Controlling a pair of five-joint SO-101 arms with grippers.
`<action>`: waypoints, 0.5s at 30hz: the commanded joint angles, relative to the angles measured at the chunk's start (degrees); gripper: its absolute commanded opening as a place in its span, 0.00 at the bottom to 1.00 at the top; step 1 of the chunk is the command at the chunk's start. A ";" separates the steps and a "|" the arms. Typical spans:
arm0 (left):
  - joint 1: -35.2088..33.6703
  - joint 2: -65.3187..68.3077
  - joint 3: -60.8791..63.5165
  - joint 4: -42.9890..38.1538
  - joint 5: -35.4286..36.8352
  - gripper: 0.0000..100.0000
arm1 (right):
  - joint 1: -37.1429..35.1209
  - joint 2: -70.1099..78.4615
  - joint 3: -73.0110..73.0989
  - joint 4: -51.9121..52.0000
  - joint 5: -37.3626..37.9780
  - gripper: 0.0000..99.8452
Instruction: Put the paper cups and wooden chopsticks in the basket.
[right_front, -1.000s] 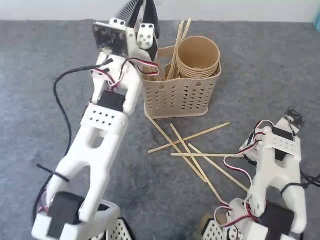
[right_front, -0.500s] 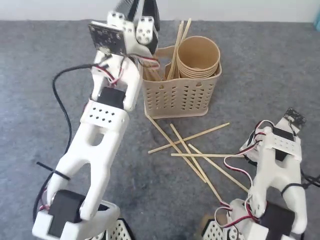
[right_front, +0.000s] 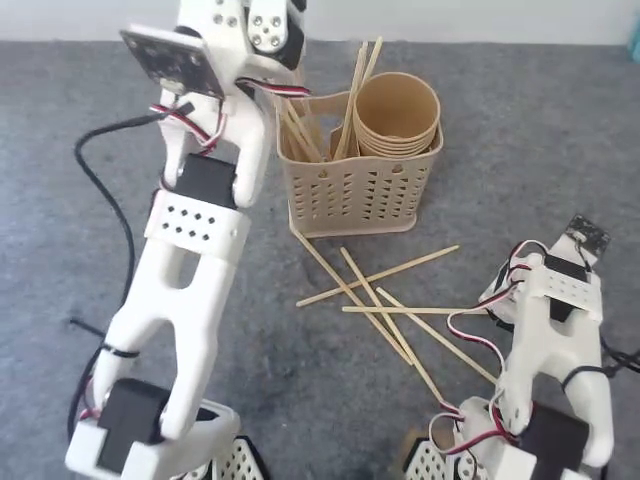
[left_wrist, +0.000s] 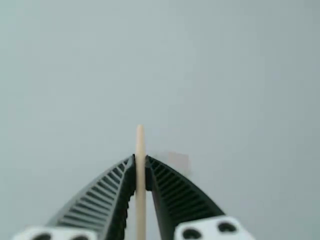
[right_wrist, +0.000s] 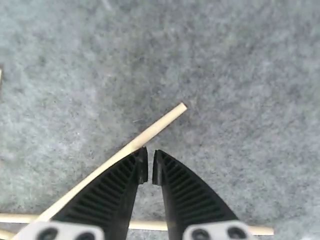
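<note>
Grip first: the left wrist view has the left gripper (left_wrist: 140, 161) closed narrow on a single chopstick (left_wrist: 140, 142), the stick poking out past the tips against a pale wall (left_wrist: 225, 75). The high view gives the layout instead. The basket (right_front: 350, 195) sits at the far middle of the grey mat (right_front: 100, 150), with a stack of paper cups (right_front: 397, 115) inside on its right and several chopsticks (right_front: 300, 130) leaning beside the stack. Loose chopsticks (right_front: 385, 290) lie crossed on the mat in front of the basket, between the two arms.

Now the poses. The left arm (right_front: 195, 250) stands stretched up tall, wrist lifted above the basket's left corner. The right arm (right_front: 555, 330) sits folded low at the near right. Its wrist view shows the right gripper (right_wrist: 150, 162) pointed down at the mat, fingers nearly together and holding nothing, with one stray chopstick (right_wrist: 160, 124) lying just beside the tips.
</note>
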 joint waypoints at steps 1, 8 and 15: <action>1.41 2.20 -2.86 -3.96 0.00 0.01 | 1.01 -0.48 -2.64 -1.01 1.05 0.03; 1.32 9.58 -2.51 -5.89 0.00 0.01 | 1.89 -0.66 -2.64 -1.19 1.05 0.03; 0.26 10.29 2.77 -5.89 -0.09 0.01 | 1.89 -0.75 -2.73 -1.19 1.05 0.04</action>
